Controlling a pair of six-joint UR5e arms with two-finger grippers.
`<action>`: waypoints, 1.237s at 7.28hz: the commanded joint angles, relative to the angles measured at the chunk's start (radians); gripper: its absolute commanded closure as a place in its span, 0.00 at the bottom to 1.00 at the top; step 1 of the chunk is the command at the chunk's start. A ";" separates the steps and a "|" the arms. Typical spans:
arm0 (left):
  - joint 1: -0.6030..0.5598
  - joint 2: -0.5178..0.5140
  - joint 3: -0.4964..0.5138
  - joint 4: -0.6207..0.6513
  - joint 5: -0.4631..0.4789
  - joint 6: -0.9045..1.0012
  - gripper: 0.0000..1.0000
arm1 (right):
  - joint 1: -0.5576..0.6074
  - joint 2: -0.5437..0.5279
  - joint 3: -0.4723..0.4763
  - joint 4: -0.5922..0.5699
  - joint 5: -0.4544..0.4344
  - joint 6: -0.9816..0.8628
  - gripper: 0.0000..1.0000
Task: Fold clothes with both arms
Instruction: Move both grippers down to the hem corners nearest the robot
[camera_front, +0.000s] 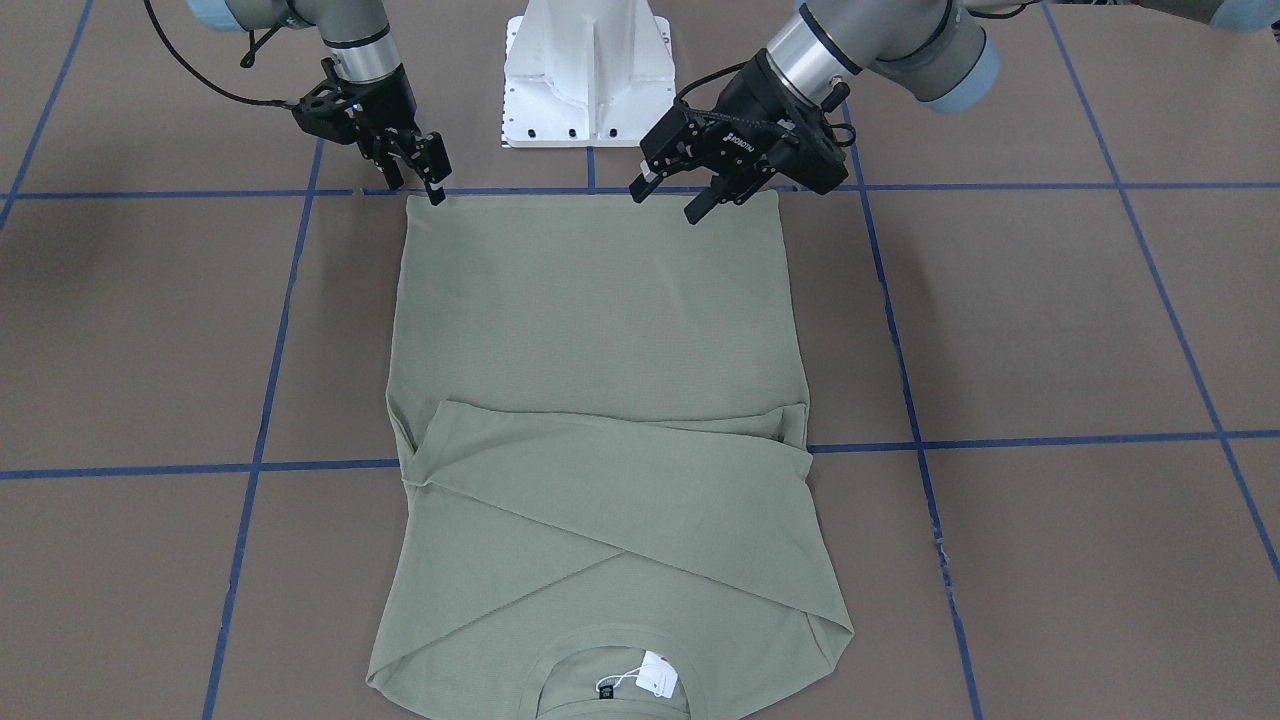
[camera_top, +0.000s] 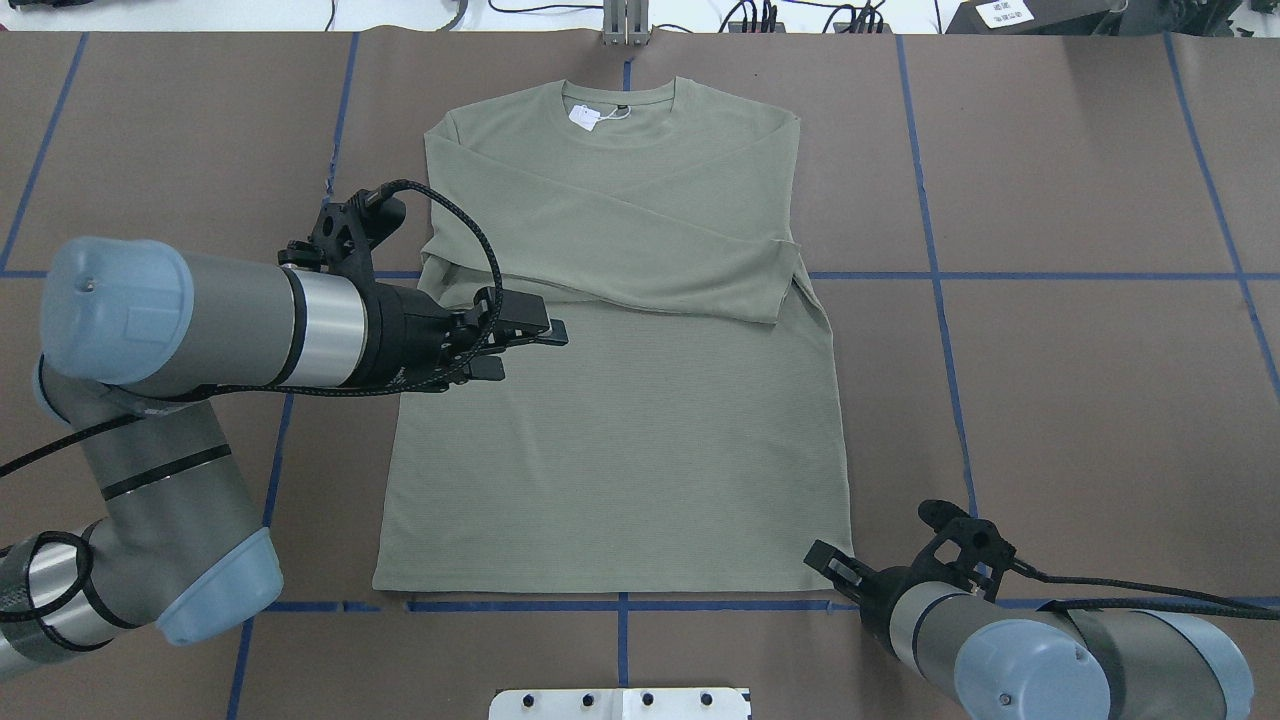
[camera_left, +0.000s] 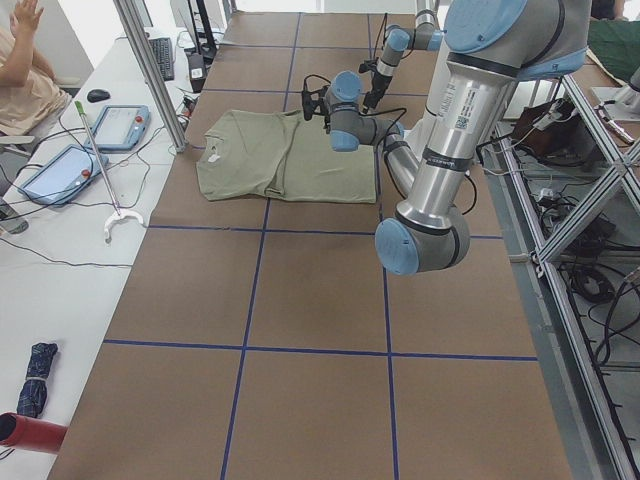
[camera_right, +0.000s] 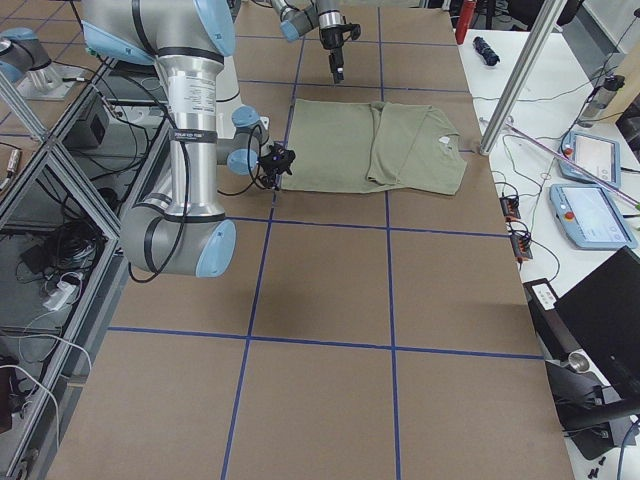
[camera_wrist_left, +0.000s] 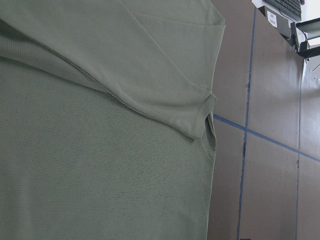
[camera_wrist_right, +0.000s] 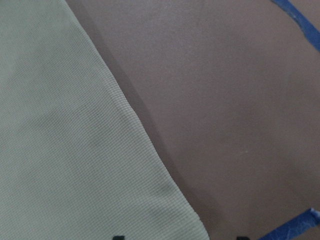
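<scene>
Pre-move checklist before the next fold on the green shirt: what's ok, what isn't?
1. Sleeves folded in: ok. Both lie crossed over the chest of the shirt.
2. Lower body and hem flat: ok, no wrinkles visible.
3. Right end effector at its hem corner: ok. It is open and right by the corner.
4. Left end effector at its hem corner: not ok. It is open but raised and inboard of the corner.
5. Hem gripped: not ok. Neither end effector is shut on cloth.
6. Neck tag clear of the fold area: ok, it lies at the collar.
</scene>
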 joint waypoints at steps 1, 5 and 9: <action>0.000 0.003 -0.003 0.000 0.001 0.000 0.13 | 0.000 0.000 -0.012 -0.001 0.000 0.000 0.22; -0.002 0.024 -0.018 0.000 0.001 0.000 0.12 | 0.000 -0.006 -0.004 -0.003 0.005 0.000 1.00; -0.002 0.076 -0.056 0.005 0.001 -0.012 0.12 | 0.005 -0.010 0.020 -0.003 0.014 0.000 1.00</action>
